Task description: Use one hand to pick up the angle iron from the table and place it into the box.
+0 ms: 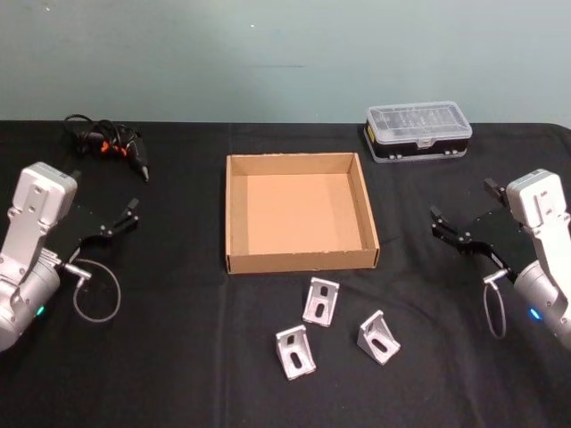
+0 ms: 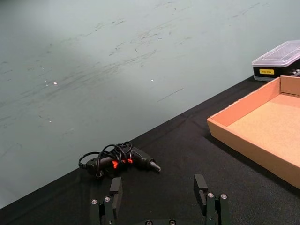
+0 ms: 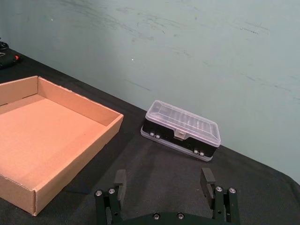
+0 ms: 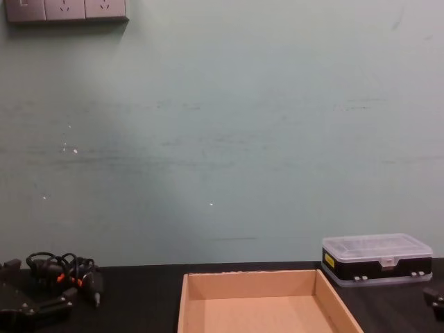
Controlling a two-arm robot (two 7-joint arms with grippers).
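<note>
angle irons (image 1: 321,301) before box (image 1: 302,260), between hands | left hand (image 1: 120,218) wide | right hand (image 1: 462,203) wide

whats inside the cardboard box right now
Only its bare tan floor shows inside the cardboard box; the three angle irons lie on the table in front. A thin strip behind its near wall is hidden.

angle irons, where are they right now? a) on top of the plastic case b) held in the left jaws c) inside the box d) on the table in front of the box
d: all three angle irons lie on the table, on the robot's side of the box, none inside it.
</note>
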